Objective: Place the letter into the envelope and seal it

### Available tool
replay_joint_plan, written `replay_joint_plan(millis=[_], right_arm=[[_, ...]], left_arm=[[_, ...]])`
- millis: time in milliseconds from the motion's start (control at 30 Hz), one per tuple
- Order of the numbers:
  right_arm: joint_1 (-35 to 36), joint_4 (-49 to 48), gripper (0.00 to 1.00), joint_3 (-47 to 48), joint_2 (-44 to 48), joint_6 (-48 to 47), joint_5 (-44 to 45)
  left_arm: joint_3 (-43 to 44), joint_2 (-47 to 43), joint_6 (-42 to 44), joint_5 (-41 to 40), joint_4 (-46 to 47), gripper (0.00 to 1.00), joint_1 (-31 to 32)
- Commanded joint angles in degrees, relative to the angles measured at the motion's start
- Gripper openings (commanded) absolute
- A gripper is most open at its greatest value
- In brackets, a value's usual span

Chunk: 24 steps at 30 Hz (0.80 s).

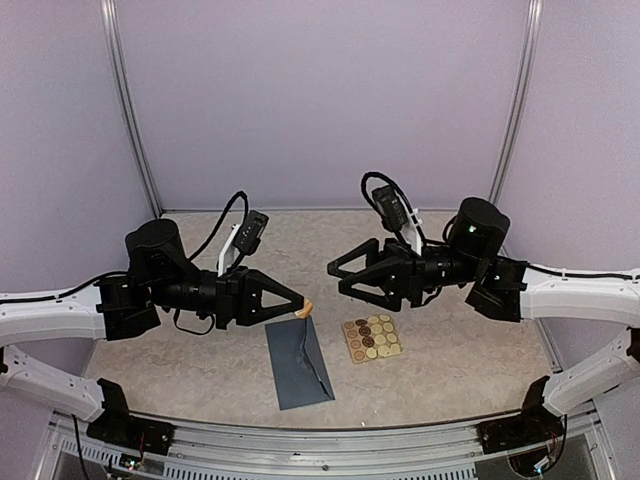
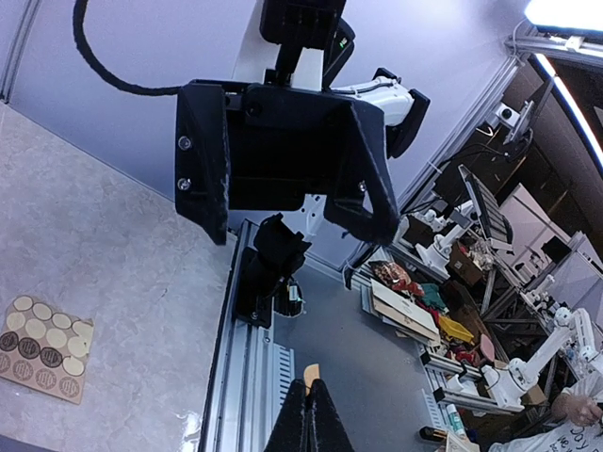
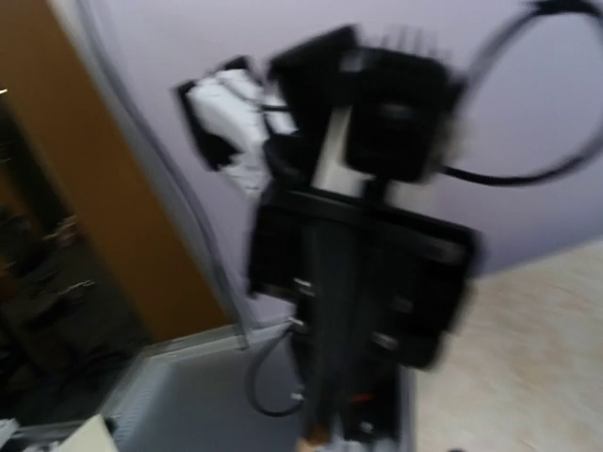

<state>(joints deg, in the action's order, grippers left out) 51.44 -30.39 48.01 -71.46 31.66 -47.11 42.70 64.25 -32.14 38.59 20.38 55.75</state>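
**Left jaws pinched on a tan scrap high above the table**

Slate-blue envelope (image 1: 298, 368) lies flat on the desk (image 1: 200, 370), between the two arms. Jaws of left gripper (image 1: 298, 308) are closed on a small tan piece (image 1: 306, 309), well above the envelope. Jaws of right gripper (image 1: 337, 279) are spread wide and hold nothing, high above the table. Right wrist view is blurred.

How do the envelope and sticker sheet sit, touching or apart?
Apart. The top view shows table between the envelope and the sticker sheet.
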Motion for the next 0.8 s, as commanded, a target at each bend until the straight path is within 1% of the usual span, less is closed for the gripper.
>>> replay_joint_plan(millis=[0, 133, 200, 433, 500, 567, 667, 767], right_arm=[[3.5, -11.6, 0.59, 2.8, -6.1, 4.6, -4.4], [5.7, -13.8, 0.51, 4.1, -9.5, 6.2, -5.7], [6.3, -13.7, 0.46, 4.4, -10.2, 6.3, -6.0], [6.5, -12.0, 0.18, 4.4, -10.4, 6.3, -5.6], [6.6, -10.9, 0.13, 4.5, -10.5, 5.9, -5.4], [6.7, -10.0, 0.11, 4.5, -10.5, 5.6, -5.2], [6.6, -9.5, 0.10, 4.5, -10.6, 5.7, -5.3], [6.6, -8.9, 0.14, 4.3, -10.7, 5.6, -4.9]], left_arm=[[1.2, 0.3, -0.5, 0.2, 2.8, 0.00, 0.6], [1.2, 0.3, -0.6, 0.1, 3.1, 0.00, 0.8], [1.0, 0.1, -0.5, -0.2, 3.1, 0.00, 0.8], [1.0, -0.1, -0.2, -0.8, 3.2, 0.00, 0.8], [0.9, 0.0, -0.2, -1.0, 3.2, 0.00, 0.8], [0.9, -0.3, -0.1, -1.2, 3.3, 0.00, 0.8], [0.8, -0.6, 0.1, -2.0, 3.1, 0.00, 0.8], [0.7, -1.0, 0.1, -2.4, 3.2, 0.00, 0.7]])
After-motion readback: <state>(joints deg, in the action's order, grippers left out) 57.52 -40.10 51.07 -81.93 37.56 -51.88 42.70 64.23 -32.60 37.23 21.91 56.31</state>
